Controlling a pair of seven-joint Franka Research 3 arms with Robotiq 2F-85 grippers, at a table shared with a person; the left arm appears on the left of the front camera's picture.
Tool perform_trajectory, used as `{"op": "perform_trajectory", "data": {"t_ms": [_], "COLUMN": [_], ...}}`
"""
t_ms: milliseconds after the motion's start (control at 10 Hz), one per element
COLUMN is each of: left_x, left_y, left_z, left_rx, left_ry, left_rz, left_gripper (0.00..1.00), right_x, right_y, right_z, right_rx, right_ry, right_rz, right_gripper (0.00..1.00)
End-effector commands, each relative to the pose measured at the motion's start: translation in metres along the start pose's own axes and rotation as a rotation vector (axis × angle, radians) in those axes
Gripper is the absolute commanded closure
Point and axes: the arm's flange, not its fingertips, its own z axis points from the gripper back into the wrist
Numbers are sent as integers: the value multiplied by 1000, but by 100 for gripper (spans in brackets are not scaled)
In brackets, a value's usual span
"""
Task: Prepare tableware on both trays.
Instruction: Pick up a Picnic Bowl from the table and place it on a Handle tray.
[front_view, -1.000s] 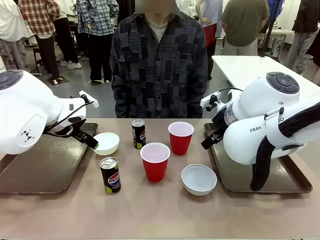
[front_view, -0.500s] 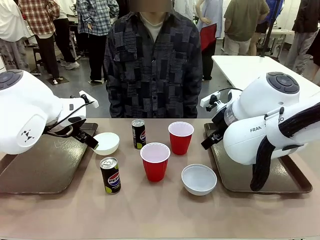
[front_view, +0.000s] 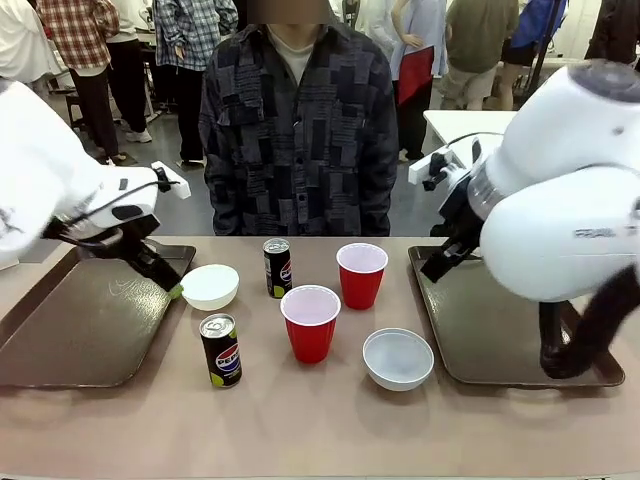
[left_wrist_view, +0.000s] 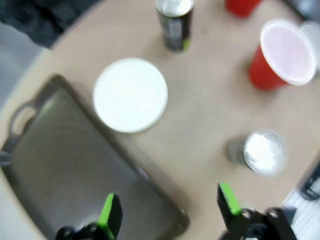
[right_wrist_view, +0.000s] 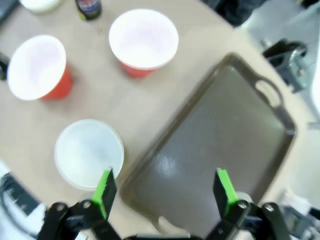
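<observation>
**Left gripper** (left_wrist_view: 168, 207): green-padded fingers wide apart, nothing between them. It hangs above one corner of the left tray (left_wrist_view: 65, 165), whose rim runs across the gap between the fingers. The tray is bare.

- Ahead of the finger at picture left, the left bowl (left_wrist_view: 130, 94) sits upright on the table (front_view: 320, 430), just beside the tray's rim.
- Ahead of the other finger stands the near can (left_wrist_view: 262, 151), upright and seen from above, blurred.
- Farther out are the near cup (left_wrist_view: 282, 55), mouth up, and the far can (left_wrist_view: 175, 20), well apart from each other.

**Right gripper** (right_wrist_view: 164, 186): fingers likewise wide apart and gripping nothing. It is poised over the rim of the right tray (right_wrist_view: 220, 145), which stretches away ahead of the finger at picture right. This tray too is bare.

- Close by the finger at picture left, the right bowl (right_wrist_view: 89, 152) rests on the table just beside the tray's rim.
- Beyond the bowl, the near cup stands off to that same side, and the far cup (right_wrist_view: 145, 40) stands straight ahead of the gripper. Both cups are upright.
- The far can stands at the top edge of the right wrist view.

**Front view:** all six pieces stand on the table between the two trays. A person (front_view: 300, 130) in a dark patterned shirt stands at the far side.
</observation>
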Motion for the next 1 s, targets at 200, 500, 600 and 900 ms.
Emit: {"op": "perform_trajectory", "data": {"t_ms": [200, 500, 600, 900], "left_x": [-100, -36, -36, -44], "left_y": [-30, -13, -13, 31], "left_z": [51, 72, 72, 81], "left_rx": [14, -30, -30, -336], "left_ry": [76, 86, 86, -71], "left_rz": [-5, -25, -25, 121], "left_gripper": [0, 0, 0, 0], "right_x": [-121, -33, -38, -53], "right_y": [42, 13, 13, -60], "right_z": [26, 62, 70, 35], "right_rx": [7, -9, -37, 455], "right_ry": [109, 97, 107, -36], "right_rz": [-96, -61, -71, -335], "right_gripper": [0, 0, 0, 0]}}
